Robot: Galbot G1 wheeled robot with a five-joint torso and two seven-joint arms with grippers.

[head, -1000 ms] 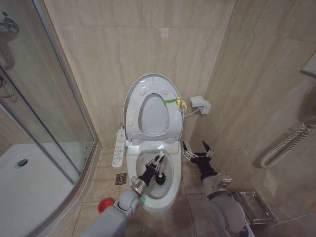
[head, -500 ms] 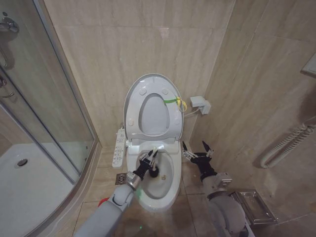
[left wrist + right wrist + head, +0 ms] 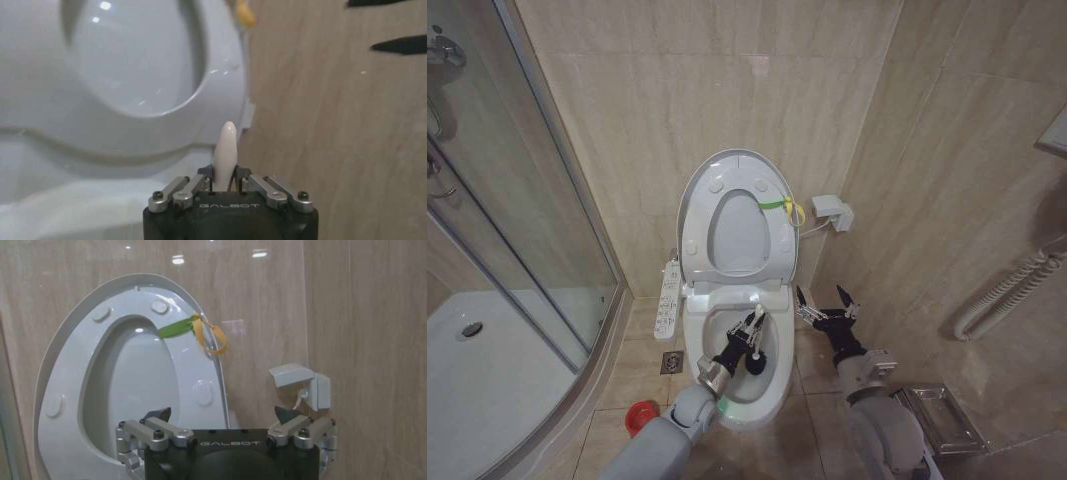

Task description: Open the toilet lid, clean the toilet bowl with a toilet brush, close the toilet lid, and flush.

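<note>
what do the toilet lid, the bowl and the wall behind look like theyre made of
Toilet lid: looks like smooth moulded white plastic, thin-edged with raised bumper pads and soft highlights. Toilet bowl: probably glazed white ceramic, with a thick rounded glossy rim. Wall: polished beige tile, stone-look veining, thin grout lines and lamp reflections; whether real stone or ceramic is unclear.

Your floor and what sits on it

You have a beige tiled floor (image 3: 817, 430) carrying the toilet bowl (image 3: 772, 385), a small red cup (image 3: 639, 415) near its left, and the shower tray (image 3: 487, 400).
</note>
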